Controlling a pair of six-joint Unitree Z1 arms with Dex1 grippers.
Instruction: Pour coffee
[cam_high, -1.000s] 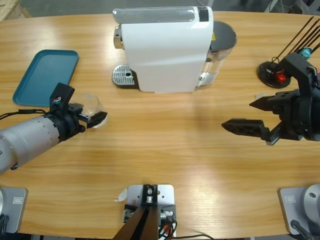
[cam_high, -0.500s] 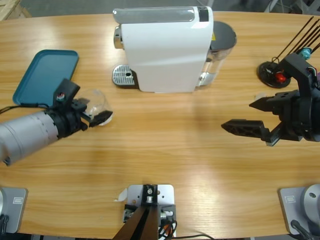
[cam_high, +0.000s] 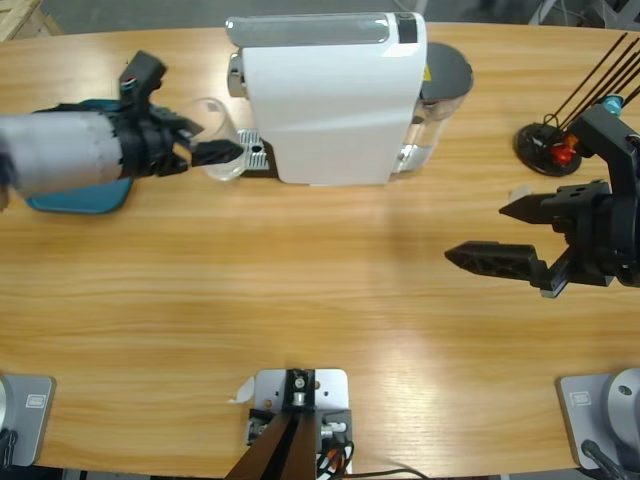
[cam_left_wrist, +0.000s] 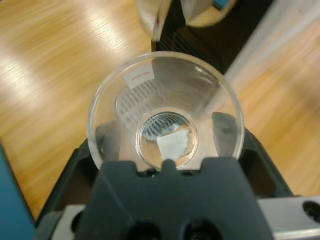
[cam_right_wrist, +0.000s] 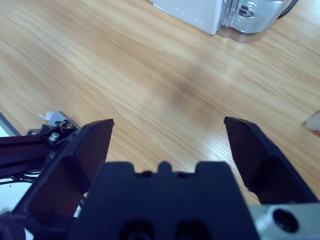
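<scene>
Where the left arm comes in from the 9 o'clock edge of the high view, a clear tumbler is held pinched in the left tool, just at the front of the white coffee machine, by its perforated metal drip tray. Seen thru the left wrist view, the tumbler is looked into mouth-first; a black jaw is pressed to the glass on each side. No dark liquid can be made out inside, tho the bottom is seen poorly; only the tray's grille shows thru the base. A teal tray lies under the left forearm, mostly covered. At abt 3 o'clock the right tool is held above bare table, jaws spread wide w/ nothing between them. A black stand w/ thin rods is seen at approx 2 o'clock.
</scene>
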